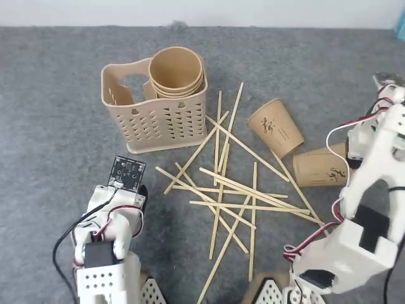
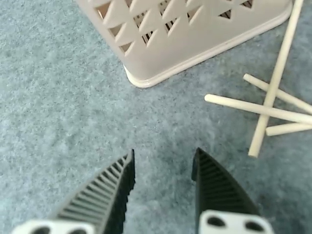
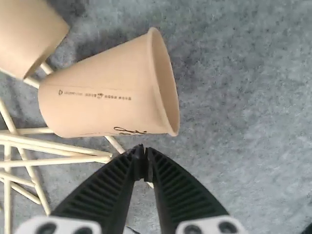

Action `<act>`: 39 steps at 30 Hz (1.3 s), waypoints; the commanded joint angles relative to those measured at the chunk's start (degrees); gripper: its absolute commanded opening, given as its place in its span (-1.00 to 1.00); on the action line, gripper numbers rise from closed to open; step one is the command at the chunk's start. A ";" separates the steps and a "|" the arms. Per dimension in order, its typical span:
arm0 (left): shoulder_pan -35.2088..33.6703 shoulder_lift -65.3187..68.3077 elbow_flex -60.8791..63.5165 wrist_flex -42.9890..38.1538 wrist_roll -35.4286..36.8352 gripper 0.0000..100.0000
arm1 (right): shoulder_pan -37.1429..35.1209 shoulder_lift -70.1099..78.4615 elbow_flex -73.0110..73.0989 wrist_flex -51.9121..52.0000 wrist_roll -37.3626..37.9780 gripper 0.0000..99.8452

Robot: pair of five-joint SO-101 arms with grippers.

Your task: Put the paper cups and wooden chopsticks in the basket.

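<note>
A beige slotted basket [image 1: 155, 111] stands at the back left with stacked paper cups [image 1: 176, 69] inside. Another paper cup [image 1: 275, 126] leans to the right of it, and a third [image 1: 319, 168] lies on its side close by. Several wooden chopsticks [image 1: 234, 190] are strewn across the middle. My left gripper [image 2: 163, 158] hovers open over bare carpet, a short way from the basket's corner [image 2: 195, 29]. My right gripper [image 3: 142, 153] is shut on nothing, its tips just beside the lying cup [image 3: 112, 97] near its rim.
Grey carpet [image 1: 57, 126] covers the table. Chopstick ends [image 2: 263, 109] lie to one side of the left gripper. In the right wrist view, more chopsticks [image 3: 48, 146] run under the lying cup, and the other loose cup [image 3: 27, 34] sits beyond it.
</note>
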 commanded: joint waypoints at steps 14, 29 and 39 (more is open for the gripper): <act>-0.44 -0.97 -0.31 -0.79 -0.44 -0.64 | -0.84 -0.22 8.18 -9.27 10.11 -0.57; -0.44 -0.97 -0.31 -0.97 -0.44 -0.64 | -0.40 -0.84 14.07 -17.80 10.11 -0.98; -0.44 -0.97 -0.31 -0.88 -0.44 -0.64 | 7.60 -6.29 4.48 -10.15 11.87 -0.98</act>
